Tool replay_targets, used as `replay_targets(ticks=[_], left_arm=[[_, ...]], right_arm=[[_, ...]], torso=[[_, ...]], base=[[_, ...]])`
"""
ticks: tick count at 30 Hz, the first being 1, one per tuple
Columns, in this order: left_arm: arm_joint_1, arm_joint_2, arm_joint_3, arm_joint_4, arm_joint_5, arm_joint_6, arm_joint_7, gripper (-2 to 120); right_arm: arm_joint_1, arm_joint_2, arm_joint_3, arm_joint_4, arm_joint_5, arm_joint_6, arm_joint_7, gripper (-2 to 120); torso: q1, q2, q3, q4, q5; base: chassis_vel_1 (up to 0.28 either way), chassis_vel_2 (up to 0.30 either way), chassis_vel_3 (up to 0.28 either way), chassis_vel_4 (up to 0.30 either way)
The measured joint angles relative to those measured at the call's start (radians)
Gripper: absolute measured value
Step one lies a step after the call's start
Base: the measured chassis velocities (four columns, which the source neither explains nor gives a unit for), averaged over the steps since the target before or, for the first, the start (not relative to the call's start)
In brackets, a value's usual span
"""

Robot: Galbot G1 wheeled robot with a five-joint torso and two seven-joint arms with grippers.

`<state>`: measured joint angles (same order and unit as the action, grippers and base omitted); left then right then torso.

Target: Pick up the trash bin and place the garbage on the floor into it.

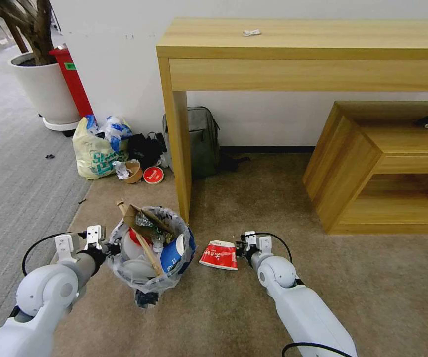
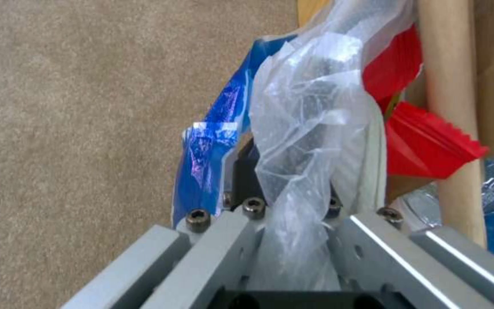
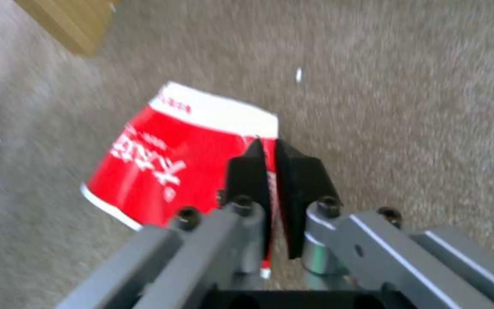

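Head view showed the trash bin [image 1: 149, 258] low and left of centre, raised off the beige carpet [image 1: 253, 307], its crinkly liner [image 1: 119, 238] spilling over the rim. It was packed full: a cardboard scrap [image 1: 137, 215] stuck up at its 12 o'clock, a wooden stick [image 1: 147, 250] slanted across the middle, and a blue-white paper cup [image 1: 173, 253] leaned at its 3 o'clock.

At the bin's 9 o'clock the left gripper [image 1: 107, 248] pinched the rim and liner. Seen from the left wrist, its fingers [image 2: 247, 171] were drawn narrow on the translucent plastic [image 2: 304, 141] and the bin's dark edge, with blue printed film [image 2: 212, 146] to one side and red ridged material [image 2: 424, 146] and the wooden stick [image 2: 450, 111] beyond.

At the bin's 3 o'clock, just beside it, a flattened red-white paper cup [image 1: 218, 255] lay on the carpet. The right gripper [image 1: 241, 250] was at that cup's 3 o'clock edge. From the right wrist, its black fingers [image 3: 298, 176] stood nearly together, on either side of the thin edge of the cup [image 3: 167, 163].

Further out, at the bin's 1 o'clock, stood a wooden table leg [image 1: 179, 139]. At 11 o'clock, against the wall, sat a yellowish shopping bag [image 1: 97, 148], a brown bowl [image 1: 134, 171] and a red lid [image 1: 153, 175].
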<state>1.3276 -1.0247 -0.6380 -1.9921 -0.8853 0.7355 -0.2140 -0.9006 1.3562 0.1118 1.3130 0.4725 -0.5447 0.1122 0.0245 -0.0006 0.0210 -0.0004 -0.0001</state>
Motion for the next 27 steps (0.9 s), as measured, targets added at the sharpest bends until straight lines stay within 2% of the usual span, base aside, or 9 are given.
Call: replay_targets(ticks=[5, 11, 13, 15, 17, 19, 21, 24, 27], left_arm=[[-0.001, 0.001, 0.000, 0.000, 0.000, 0.000, 0.004, 0], [0.000, 0.000, 0.000, 0.001, 0.001, 0.000, 0.005, 0], [0.003, -0.001, -0.002, 0.001, 0.002, 0.000, 0.006, 0], [0.003, -0.001, -0.002, 0.001, 0.002, 0.000, 0.006, 0], [0.005, -0.001, -0.007, 0.000, 0.002, 0.000, 0.006, 0], [0.006, -0.001, -0.008, 0.000, 0.002, 0.000, 0.006, 0], [0.008, -0.001, -0.010, 0.000, 0.002, 0.000, 0.006, 0], [0.011, -0.004, -0.011, -0.001, 0.003, 0.000, 0.006, 0], [0.012, -0.005, -0.011, -0.003, 0.004, 0.000, 0.006, 0]], right_arm=[[0.077, 0.018, -0.024, -0.125, -0.039, -0.003, -0.016, 32], [0.144, 0.033, -0.034, -0.214, -0.089, 0.014, -0.044, 49], [0.184, 0.036, -0.041, -0.258, -0.105, 0.020, -0.091, 61], [0.190, 0.035, -0.042, -0.266, -0.115, 0.020, -0.110, 63], [0.213, 0.024, -0.037, -0.293, -0.194, 0.024, -0.231, 76], [0.217, 0.020, -0.036, -0.298, -0.208, 0.024, -0.263, 78], [0.229, 0.001, -0.036, -0.319, -0.259, 0.053, -0.391, 89], [0.241, -0.006, -0.035, -0.344, -0.305, 0.092, -0.483, 99], [0.256, -0.005, -0.035, -0.377, -0.333, 0.129, -0.550, 100]], torso=[[0.000, 0.000, 0.000, 0.0001, 0.0002], [0.000, 0.000, 0.000, 0.0001, 0.0000], [0.000, 0.000, 0.000, 0.0002, 0.0000], [0.000, 0.000, 0.000, 0.0003, 0.0001], [0.000, 0.000, 0.000, 0.0001, 0.0000], [0.000, 0.000, 0.000, 0.0000, 0.0000], [0.000, 0.000, 0.000, -0.0001, 0.0000], [0.000, 0.000, 0.000, -0.0001, 0.0000], [0.000, 0.000, 0.000, 0.0000, 0.0000]], base=[[0.000, 0.000, 0.000, 0.000], [0.000, 0.000, 0.000, 0.000], [0.000, 0.000, 0.000, 0.000], [0.000, 0.000, 0.000, 0.000], [0.000, 0.000, 0.000, 0.000], [0.000, 0.000, 0.000, 0.000], [0.000, 0.000, 0.000, 0.000], [0.000, 0.000, 0.000, 0.000], [0.000, 0.000, 0.000, 0.000]])
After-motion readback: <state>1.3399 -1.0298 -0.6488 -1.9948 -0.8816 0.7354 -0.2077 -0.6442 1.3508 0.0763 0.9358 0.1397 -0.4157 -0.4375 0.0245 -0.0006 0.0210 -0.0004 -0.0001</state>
